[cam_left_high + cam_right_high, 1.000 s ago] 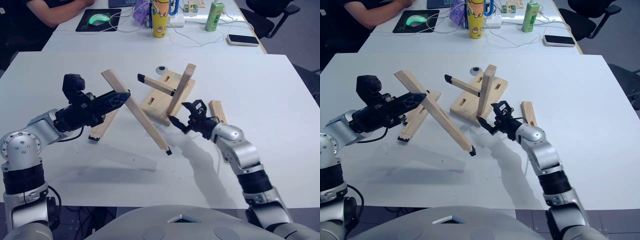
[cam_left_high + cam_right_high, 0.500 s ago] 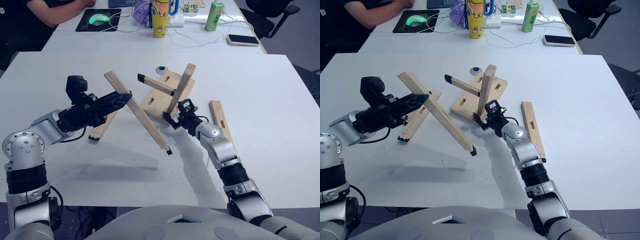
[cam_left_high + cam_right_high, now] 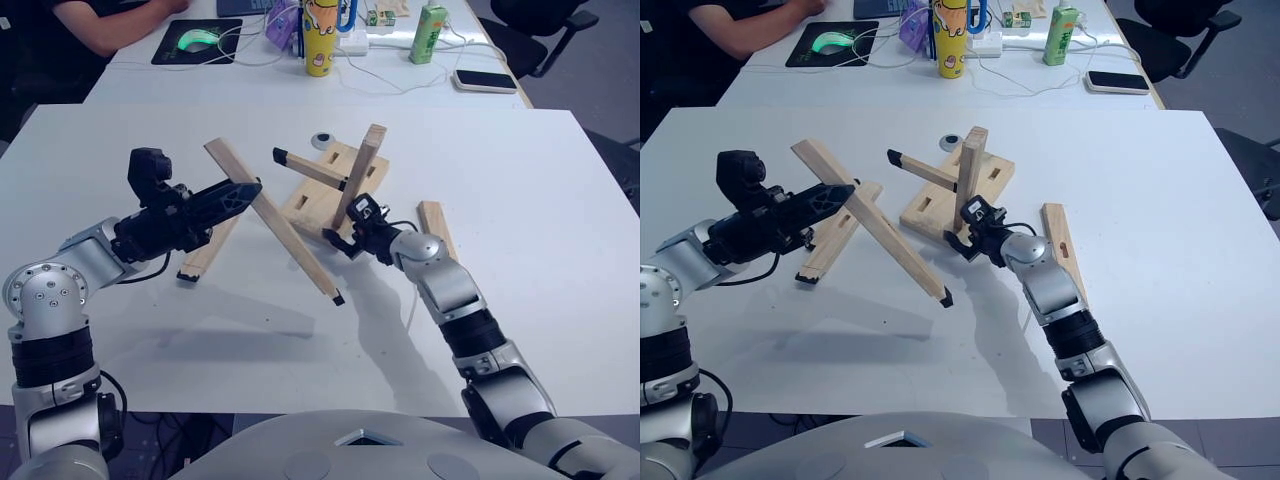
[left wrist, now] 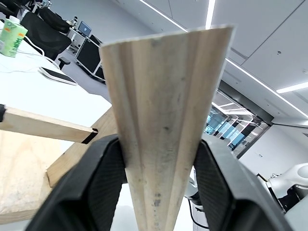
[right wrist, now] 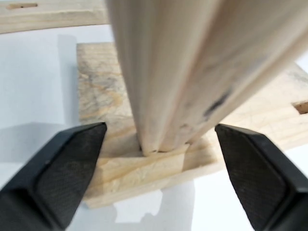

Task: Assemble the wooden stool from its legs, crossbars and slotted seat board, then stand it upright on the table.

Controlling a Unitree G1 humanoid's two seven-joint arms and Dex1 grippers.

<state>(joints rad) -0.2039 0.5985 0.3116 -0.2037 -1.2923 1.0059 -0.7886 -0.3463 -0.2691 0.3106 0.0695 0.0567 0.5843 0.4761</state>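
**Head views.** A white counter (image 3: 540,200) carries the stool parts. Behind it, a second counter (image 3: 130,75) holds a yellow cup (image 3: 320,40), a green carton (image 3: 429,30), a phone (image 3: 485,80), a mouse pad (image 3: 195,40) and loose cables. The seat board (image 3: 310,205) lies flat near the middle of the white counter, pale wood with rectangular slots. An upright leg (image 3: 362,170) stands in its near corner, leaning slightly. A black-tipped bar (image 3: 310,168) juts from that leg toward the robot's left. The left tool (image 3: 240,195) is pinching a tilted leg (image 3: 290,240) near its upper end and holds it off the surface, black-capped end lowest. A flat leg (image 3: 205,255) lies on the counter under that arm. The right tool (image 3: 345,235) sits at the foot of the upright leg, at the board's near edge. A slotted bar (image 3: 1060,245) lies just beside the right forearm, on the robot's right.

**Left wrist view.** Two dark pads (image 4: 101,178) press on opposite faces of the tilted leg, whose grain runs lengthwise. Beyond lie the seat board, the black-tipped bar, the carton, and ceiling light strips.

**Right wrist view.** The fingers (image 5: 62,168) are spread, one on each side of the upright leg's foot and apart from it. The foot sits in the corner of the seat board.
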